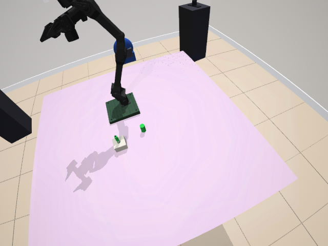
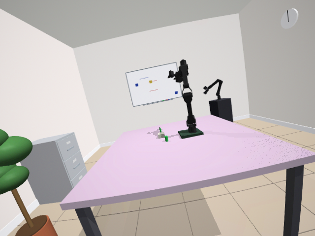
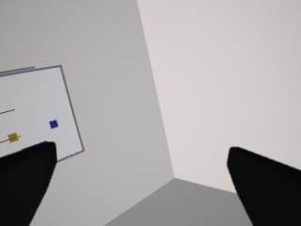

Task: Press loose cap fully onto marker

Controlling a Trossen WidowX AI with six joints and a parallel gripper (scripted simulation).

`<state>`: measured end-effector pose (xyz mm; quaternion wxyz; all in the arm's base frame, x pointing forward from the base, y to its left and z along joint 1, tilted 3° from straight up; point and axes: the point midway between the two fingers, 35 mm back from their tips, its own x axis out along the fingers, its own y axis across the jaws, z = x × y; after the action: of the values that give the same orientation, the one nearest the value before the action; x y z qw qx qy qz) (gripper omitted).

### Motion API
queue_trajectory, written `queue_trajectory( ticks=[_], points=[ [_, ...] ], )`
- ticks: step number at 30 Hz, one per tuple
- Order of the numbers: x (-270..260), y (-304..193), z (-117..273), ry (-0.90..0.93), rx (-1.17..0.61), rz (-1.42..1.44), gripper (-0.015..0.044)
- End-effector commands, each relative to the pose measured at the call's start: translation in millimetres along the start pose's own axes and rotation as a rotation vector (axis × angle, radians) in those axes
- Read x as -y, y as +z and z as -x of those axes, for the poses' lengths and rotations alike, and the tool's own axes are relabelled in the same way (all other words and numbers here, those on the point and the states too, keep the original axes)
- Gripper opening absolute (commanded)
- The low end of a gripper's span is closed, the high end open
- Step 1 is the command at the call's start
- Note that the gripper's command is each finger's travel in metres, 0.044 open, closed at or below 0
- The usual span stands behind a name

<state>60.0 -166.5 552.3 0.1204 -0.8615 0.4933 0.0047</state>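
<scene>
The green marker (image 1: 116, 139) (image 2: 160, 130) stands upright in the pale holder block (image 1: 120, 146) (image 2: 161, 135), with its narrow tip up and bare. The green cap (image 1: 143, 128) (image 2: 166, 138) stands on the table (image 1: 185, 148) (image 2: 152, 167), apart from the block, to its right in the top view. My gripper (image 3: 144, 153) is open, with nothing between its fingers. It is raised high above the table, well away from marker and cap. Neither of them shows in the wrist view, which shows walls and ceiling.
The arm's dark green base plate (image 1: 134, 107) (image 2: 183, 135) is bolted near the holder block and cap. Black pedestals (image 1: 193, 33) (image 2: 220, 109) stand off the table, one bearing another arm (image 2: 218, 87). A blue object (image 1: 124, 44) stands beyond the table edge behind the arm.
</scene>
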Motion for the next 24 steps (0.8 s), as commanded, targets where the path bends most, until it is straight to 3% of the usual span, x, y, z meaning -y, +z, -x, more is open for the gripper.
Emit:
queue_trajectory(
  ticks=[1,6,16,24],
  points=[
    [-0.5,0.8,-1.2,-0.004,0.005,-0.01,0.0374],
    [-7.2,27.6,-36.8,-0.092,0.147,-0.247,0.0242],
    [28.1,124.4,-117.1,-0.141,0.606,-0.646,0.0242],
    [92.9,227.9,-139.8,-0.011,0.998,-0.769,0.0242]
  ],
)
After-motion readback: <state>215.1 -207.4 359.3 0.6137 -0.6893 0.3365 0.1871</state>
